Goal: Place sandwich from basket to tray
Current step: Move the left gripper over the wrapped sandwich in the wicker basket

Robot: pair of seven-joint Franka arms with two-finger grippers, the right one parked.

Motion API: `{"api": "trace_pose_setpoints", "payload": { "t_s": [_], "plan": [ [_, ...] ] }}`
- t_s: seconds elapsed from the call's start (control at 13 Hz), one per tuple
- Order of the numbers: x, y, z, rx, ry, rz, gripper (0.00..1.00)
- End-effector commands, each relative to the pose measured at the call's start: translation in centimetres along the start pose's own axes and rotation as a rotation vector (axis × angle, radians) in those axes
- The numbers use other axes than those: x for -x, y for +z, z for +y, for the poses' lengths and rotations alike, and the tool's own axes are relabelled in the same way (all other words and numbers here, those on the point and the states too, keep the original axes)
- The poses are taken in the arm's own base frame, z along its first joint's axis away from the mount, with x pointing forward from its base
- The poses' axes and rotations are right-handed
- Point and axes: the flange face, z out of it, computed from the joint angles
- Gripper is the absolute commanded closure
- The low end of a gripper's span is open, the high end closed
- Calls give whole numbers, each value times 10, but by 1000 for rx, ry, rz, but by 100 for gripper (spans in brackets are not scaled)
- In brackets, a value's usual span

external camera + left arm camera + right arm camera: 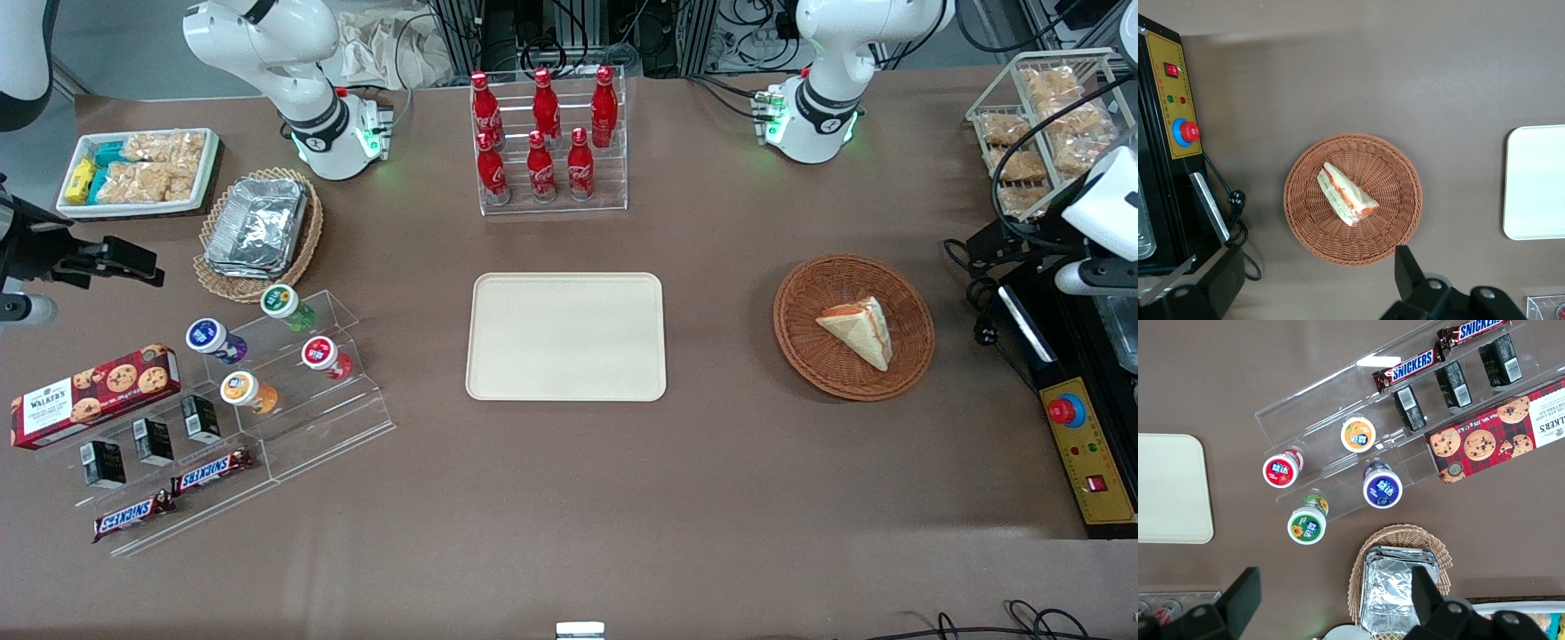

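The sandwich (858, 329), a pale bread wedge with red and green filling on its edge, lies in the round reddish-brown wicker basket (800, 347) toward the working arm's end of the table. The cream tray (566, 336) lies bare at mid-table, about a basket's width from the basket. In the left wrist view the gripper (1315, 280) hangs high above the table, over bare cloth just off the basket's rim (1311, 227). Its black fingers (1408, 270) stand wide apart and hold nothing. The sandwich (1345, 195) and an edge of the tray (1538, 180) show there too.
A black and yellow control box (1080, 444) with a red button and loose cables lies beside the basket. A wire rack of snack bags (1040, 124) stands farther back. A rack of cola bottles (547, 142) stands farther from the camera than the tray.
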Motion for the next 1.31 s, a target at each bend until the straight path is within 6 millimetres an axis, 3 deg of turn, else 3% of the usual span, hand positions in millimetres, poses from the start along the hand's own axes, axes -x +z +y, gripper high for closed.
{"api": "trace_pose_setpoints", "payload": {
  "t_s": [0.0, 0.23, 0.46, 0.85, 1.23],
  "plan": [
    [-7, -6, -2, -1, -48, -10, 0],
    [-4, -2, -1, -3, -172, -39, 0],
    [10, 32, -1, -18, -397, -93, 0],
    [81, 129, -5, -10, -611, -15, 0],
    [100, 194, -11, -16, -745, -39, 0]
  ]
}}
